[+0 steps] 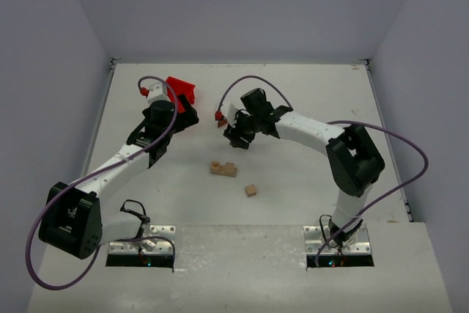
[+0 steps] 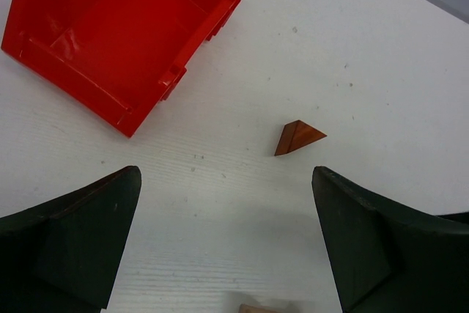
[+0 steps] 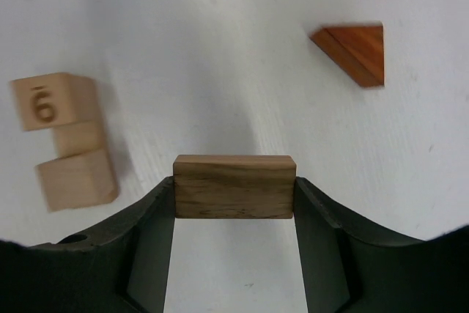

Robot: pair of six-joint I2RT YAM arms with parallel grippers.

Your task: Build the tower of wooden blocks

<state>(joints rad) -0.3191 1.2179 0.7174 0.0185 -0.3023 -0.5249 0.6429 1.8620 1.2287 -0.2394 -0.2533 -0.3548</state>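
1. Nearest the arm bases, a lone pale cube [image 1: 251,190] sits on the white desk [image 1: 308,181], well apart from the red bin [image 1: 180,91] and to its near right.
2. A little closer to the bin, a cluster of pale cubes [image 1: 223,168] stands with its pieces touching. The right wrist view shows a burnt-in 6 on one face [image 3: 51,100].
3. Closer again to the bin, the right fingers [image 3: 150,232] are closed on the two short ends of a slab [image 3: 234,187]. Its long axis runs straight from finger to finger. A grained side faces the camera, darker tan than the cubes. I cannot tell whether it rests on the desk or is lifted.
4. Beyond the slab and apart from it lies the reddish-brown triangular wedge [image 3: 352,53]. It is flat on the desk, near the bin, with its sharp tip pointing away from the bin [image 2: 298,137].
5. The left fingers [image 2: 95,232] stand spread wide with nothing between them. They are just beside the bin, which is the farthest thing, its open top facing up.
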